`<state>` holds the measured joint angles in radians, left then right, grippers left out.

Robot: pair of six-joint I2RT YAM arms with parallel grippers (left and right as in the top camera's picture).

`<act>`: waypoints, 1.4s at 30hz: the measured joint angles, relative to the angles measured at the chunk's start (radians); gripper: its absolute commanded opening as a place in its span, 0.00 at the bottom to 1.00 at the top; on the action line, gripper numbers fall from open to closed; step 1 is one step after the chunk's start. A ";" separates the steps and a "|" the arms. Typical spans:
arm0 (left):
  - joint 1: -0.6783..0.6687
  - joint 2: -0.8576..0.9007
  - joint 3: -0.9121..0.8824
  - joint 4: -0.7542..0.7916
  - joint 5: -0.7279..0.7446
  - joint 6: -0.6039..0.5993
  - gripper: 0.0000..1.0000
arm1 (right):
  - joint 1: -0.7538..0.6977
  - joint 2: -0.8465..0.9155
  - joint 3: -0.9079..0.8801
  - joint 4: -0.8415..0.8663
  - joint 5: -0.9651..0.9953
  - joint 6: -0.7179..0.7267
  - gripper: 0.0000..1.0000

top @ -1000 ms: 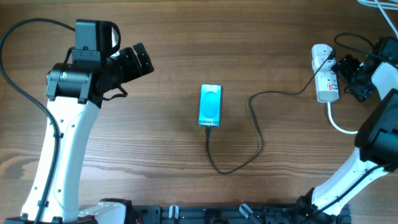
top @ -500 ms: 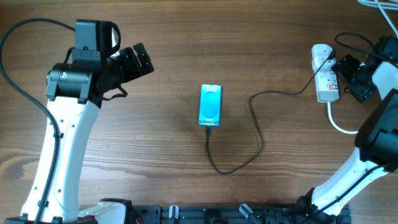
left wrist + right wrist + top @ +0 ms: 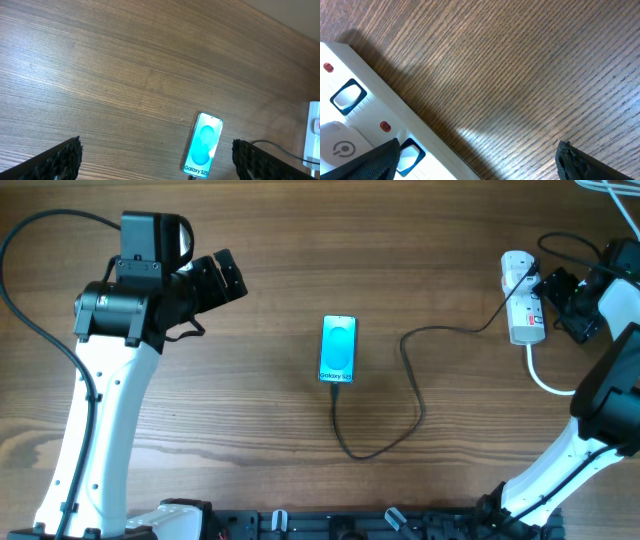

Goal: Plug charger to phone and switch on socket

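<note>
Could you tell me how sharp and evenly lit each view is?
Overhead: evenly lit and sharp, the phone screen glowing bright. Left wrist: the phone's lettering is legible, though the dark fingers at the bottom corners look soft. Right wrist: a pale sheen streaks the table beside the power strip, which casts a shadow along its edge.

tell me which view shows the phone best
Overhead: the phone lies whole and centred, the cable reaching its text end. Left wrist shows it at the bottom edge; right wrist shows none of it.

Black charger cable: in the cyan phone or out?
Looks in: thin black charger cable meets the flat cyan-screen phone's text end; joint too small to confirm.
</note>
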<state>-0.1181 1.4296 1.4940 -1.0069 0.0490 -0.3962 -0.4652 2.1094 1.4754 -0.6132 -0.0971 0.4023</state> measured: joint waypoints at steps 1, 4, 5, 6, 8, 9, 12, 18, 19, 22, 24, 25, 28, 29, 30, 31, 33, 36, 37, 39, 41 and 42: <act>0.000 0.000 0.000 0.000 0.000 0.000 1.00 | 0.000 0.000 0.000 -0.003 0.000 -0.001 0.99; 0.000 0.000 0.000 0.000 0.000 0.000 1.00 | 0.003 0.000 0.002 -0.014 -0.004 -0.007 1.00; 0.000 0.000 0.000 0.000 0.000 0.000 1.00 | 0.003 0.000 0.002 -0.016 -0.005 -0.007 1.00; 0.000 0.000 0.000 0.000 0.000 0.000 1.00 | 0.003 0.000 0.003 -0.018 -0.005 -0.008 1.00; 0.000 0.000 0.000 0.000 0.000 0.000 1.00 | 0.004 0.000 0.005 -0.025 -0.004 -0.007 1.00; 0.000 0.000 0.000 0.000 0.000 0.000 1.00 | 0.004 0.000 0.006 -0.030 -0.005 -0.007 1.00; 0.000 0.000 0.000 0.000 0.000 0.000 1.00 | 0.005 -0.002 0.013 -0.060 -0.008 -0.007 1.00; 0.000 0.000 0.000 0.000 0.000 0.000 1.00 | 0.024 -0.032 0.006 -0.185 0.000 0.037 1.00; 0.000 0.000 0.000 0.000 0.000 0.000 1.00 | 0.024 -0.038 0.003 -0.201 0.005 0.042 1.00; 0.000 0.000 0.000 0.000 0.000 0.000 1.00 | 0.016 -0.069 -0.013 -0.249 0.031 0.050 1.00; 0.000 0.000 0.000 0.000 0.000 0.000 1.00 | 0.013 -0.116 -0.020 -0.277 0.047 0.054 1.00; 0.000 0.000 0.000 0.000 0.000 0.000 1.00 | 0.011 -0.142 -0.020 -0.296 0.050 0.054 1.00; 0.000 0.000 0.000 0.000 0.000 0.000 1.00 | 0.011 -0.248 -0.023 -0.371 0.056 0.061 1.00; 0.000 0.000 0.000 0.000 0.000 0.000 1.00 | 0.011 -0.293 -0.023 -0.395 0.057 0.064 1.00; 0.000 0.000 0.000 -0.001 0.000 0.000 1.00 | 0.011 -0.337 -0.023 -0.423 0.058 0.065 1.00; 0.000 0.000 0.000 0.000 0.000 0.000 1.00 | 0.011 -0.384 -0.023 -0.449 0.058 0.066 1.00; 0.000 0.000 0.000 0.000 0.000 0.000 1.00 | 0.013 -0.467 -0.023 -0.491 0.060 0.067 1.00; 0.000 0.000 0.000 0.000 0.000 0.000 1.00 | 0.024 -0.577 -0.023 -0.554 0.064 0.068 1.00; 0.000 0.000 0.000 0.000 0.000 0.000 1.00 | 0.032 -0.605 -0.023 -0.564 0.065 0.064 1.00; 0.000 0.000 0.000 0.000 0.000 0.000 1.00 | 0.057 -0.677 -0.032 -0.574 0.065 0.048 1.00; 0.000 0.000 0.000 0.000 0.000 0.000 1.00 | 0.085 -0.753 -0.054 -0.576 0.064 0.036 1.00; 0.000 0.000 0.000 0.000 0.000 0.000 1.00 | 0.104 -0.801 -0.072 -0.578 0.064 0.029 1.00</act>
<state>-0.1181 1.4296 1.4940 -1.0069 0.0490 -0.3962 -0.3611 1.3079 1.4033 -1.1908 -0.0326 0.4313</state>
